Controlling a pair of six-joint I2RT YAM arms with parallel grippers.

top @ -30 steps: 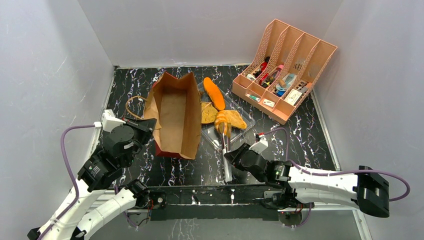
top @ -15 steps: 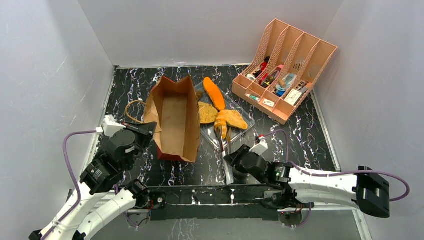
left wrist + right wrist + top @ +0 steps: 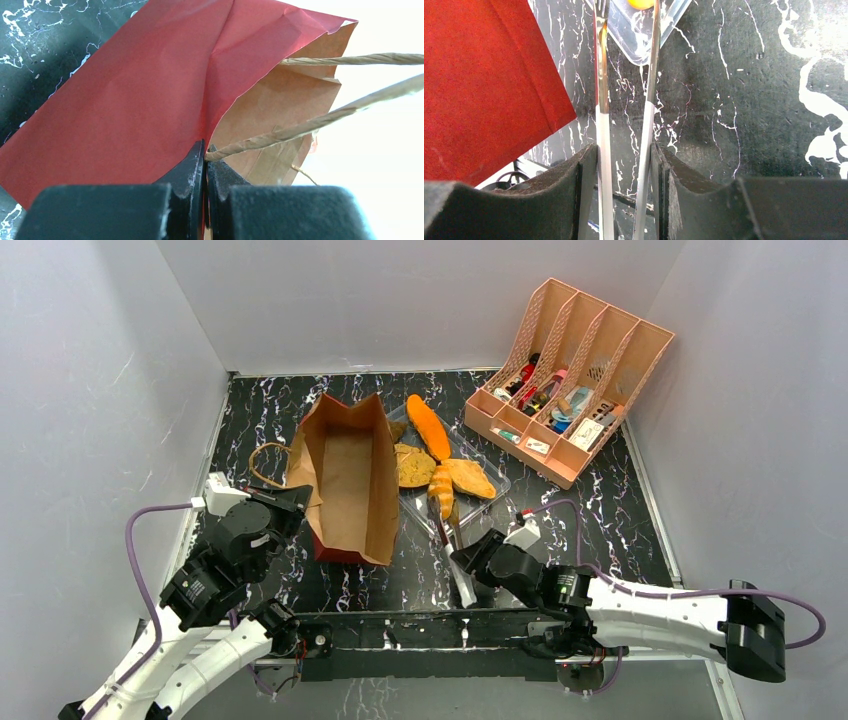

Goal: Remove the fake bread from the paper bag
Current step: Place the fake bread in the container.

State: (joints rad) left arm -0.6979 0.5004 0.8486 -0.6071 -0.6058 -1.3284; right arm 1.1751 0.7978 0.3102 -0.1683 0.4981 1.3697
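Note:
The paper bag lies tilted, mouth up, red outside and brown inside; only brown paper shows in its mouth. My left gripper is shut on the bag's rim by a twisted handle; from above it sits at the bag's left edge. Fake bread lies in a clear tray: an orange loaf, a tan round piece, a golden piece and a small orange one. My right gripper holds metal tongs, whose spread tips sit empty at the tray's near corner.
A pink slotted organizer with small items stands at the back right. Grey walls close in the black marbled table on three sides. The bag's second handle loops over the table to its left.
The tongs have spread and let go of the small orange bread piece in the tray. My right arm has barely moved. The bag shifted slightly with my left gripper.

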